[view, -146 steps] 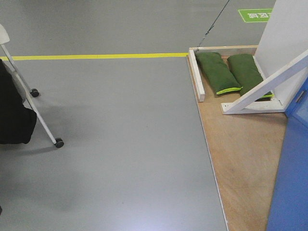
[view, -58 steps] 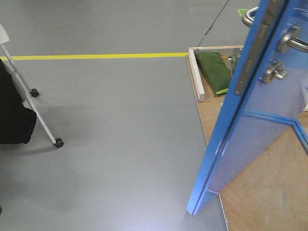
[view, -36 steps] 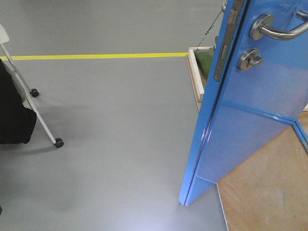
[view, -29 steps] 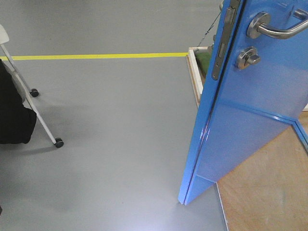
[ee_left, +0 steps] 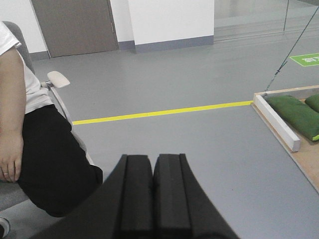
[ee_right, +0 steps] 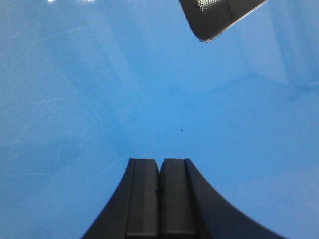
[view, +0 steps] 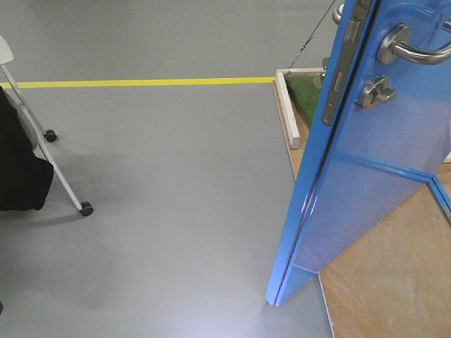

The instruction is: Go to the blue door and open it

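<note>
Right tool (ee_right: pixel 160 164): we record its pads pressed together with nothing between them. It points at the blue door (ee_right: pixel 99 99), whose glossy face fills the wrist view. Whether it touches the door, we cannot tell. A dark, silver-edged piece (ee_right: pixel 224 17) at the top edge we cannot identify.

Left tool (ee_left: pixel 152 160): pads likewise clenched on nothing, aimed over open grey floor (ee_left: pixel 199 144).

Blue door, front view: we list it standing ajar, latch edge towards the camera, lower corner over the grey floor just beyond the plywood base (view: pixel 380 282). Fittings: silver lever handle (view: pixel 416 46), thumb-turn (view: pixel 375 91) below it, latch plate (view: pixel 338 77) on the edge.

Surroundings: white wooden frame (view: pixel 287 113) on the base, with green bags (ee_left: pixel 294 112) inside it; yellow floor line (view: pixel 141 82); a wheeled chair (view: pixel 86 208) and a seated person (ee_left: pixel 30 139) at left, well apart from the door.
</note>
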You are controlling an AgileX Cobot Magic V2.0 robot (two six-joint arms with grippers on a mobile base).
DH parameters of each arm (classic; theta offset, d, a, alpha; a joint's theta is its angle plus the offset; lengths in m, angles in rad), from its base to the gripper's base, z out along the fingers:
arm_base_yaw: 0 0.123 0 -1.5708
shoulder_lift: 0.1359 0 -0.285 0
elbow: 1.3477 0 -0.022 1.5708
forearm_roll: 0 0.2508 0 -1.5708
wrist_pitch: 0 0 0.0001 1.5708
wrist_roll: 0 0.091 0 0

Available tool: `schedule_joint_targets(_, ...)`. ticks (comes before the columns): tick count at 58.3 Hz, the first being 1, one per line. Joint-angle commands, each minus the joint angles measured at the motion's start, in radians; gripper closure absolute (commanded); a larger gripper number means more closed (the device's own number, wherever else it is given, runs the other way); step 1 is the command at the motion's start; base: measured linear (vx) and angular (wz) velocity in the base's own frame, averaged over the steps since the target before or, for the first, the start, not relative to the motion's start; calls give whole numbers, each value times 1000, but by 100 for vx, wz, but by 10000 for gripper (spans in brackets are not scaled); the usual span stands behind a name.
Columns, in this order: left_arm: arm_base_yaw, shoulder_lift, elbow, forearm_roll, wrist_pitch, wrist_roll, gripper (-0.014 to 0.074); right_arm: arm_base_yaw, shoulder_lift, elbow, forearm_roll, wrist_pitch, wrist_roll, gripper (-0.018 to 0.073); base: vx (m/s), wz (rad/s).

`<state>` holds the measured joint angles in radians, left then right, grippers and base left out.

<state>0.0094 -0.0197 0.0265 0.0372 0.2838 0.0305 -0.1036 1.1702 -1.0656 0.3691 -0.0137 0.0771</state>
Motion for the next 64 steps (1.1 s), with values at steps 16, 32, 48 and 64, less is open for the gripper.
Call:
schedule_joint_targets(16, 3, -5, 4, -8, -86, -3, 526, 1, -22, -33, -12, -78, -11, 557, 0, 0)
schedule_joint_targets(32, 3, -5, 4, -8, -86, -3, 526, 1, -22, -33, -12, -78, -11, 557, 1, 5)
schedule_joint_targets(48, 3, -5, 4, -8, -86, -3, 526, 1, -22, -33, -12, -75, -11, 557, 6, 20)
schedule_joint_targets(64, 3, -5, 4, -8, -86, -3, 526, 1, -22, -33, -12, -75, -11, 557, 9, 13)
